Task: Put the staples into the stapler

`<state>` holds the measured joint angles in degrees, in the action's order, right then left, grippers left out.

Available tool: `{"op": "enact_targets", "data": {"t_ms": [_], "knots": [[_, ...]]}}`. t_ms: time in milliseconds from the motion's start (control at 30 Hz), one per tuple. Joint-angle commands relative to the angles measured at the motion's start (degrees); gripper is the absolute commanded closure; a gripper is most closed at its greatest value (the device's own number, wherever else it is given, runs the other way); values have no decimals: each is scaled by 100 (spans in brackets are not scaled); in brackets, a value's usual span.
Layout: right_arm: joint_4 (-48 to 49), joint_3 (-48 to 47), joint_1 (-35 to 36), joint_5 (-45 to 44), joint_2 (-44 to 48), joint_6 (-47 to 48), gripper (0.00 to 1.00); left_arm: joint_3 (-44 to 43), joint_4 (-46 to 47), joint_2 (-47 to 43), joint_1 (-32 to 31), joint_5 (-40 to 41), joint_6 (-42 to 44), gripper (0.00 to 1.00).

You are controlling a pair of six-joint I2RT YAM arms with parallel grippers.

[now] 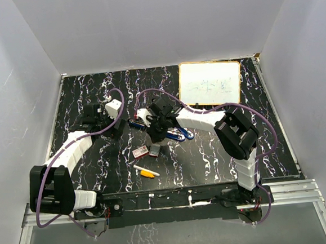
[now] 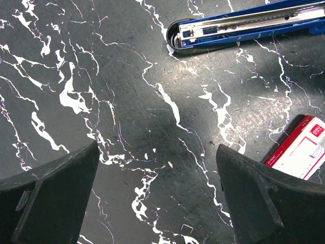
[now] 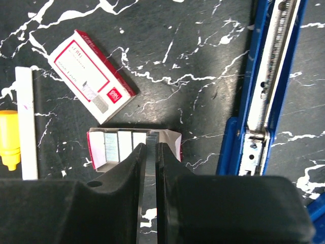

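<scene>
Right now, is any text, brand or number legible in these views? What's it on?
Nothing reads clearly.
Red-and-white staple box: printed lines and a small red logo patch, too small and blurred to read.
Open tray of staples: no print visible.
Whiteboard: faint green scribbles, illegible.
Stapler: no marking visible.
Marker: no readable print.

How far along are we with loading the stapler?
Done: the stapler lies opened with no staples showing inside, and the staple tray is out of its sleeve. In hand: the right claw is shut on a staple strip at the tray. Left: lift the strip, seat it in the stapler, then close it. The left claw hangs open.
</scene>
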<state>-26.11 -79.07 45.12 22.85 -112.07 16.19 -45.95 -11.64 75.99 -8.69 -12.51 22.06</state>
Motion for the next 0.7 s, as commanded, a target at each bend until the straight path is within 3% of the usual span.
{"op": "enact_targets", "data": {"t_ms": [0,267,667], "knots": [[-101,-189,15,399,298,112,87,-37,-82,-240,14,-108,6,3],[-83,239,5,922,585,399,87,-19,85,-277,14,-47,-155,3],[-97,1127,-77,692,1133,736,86,-105,150,-162,16,-161,-223,3]]}}
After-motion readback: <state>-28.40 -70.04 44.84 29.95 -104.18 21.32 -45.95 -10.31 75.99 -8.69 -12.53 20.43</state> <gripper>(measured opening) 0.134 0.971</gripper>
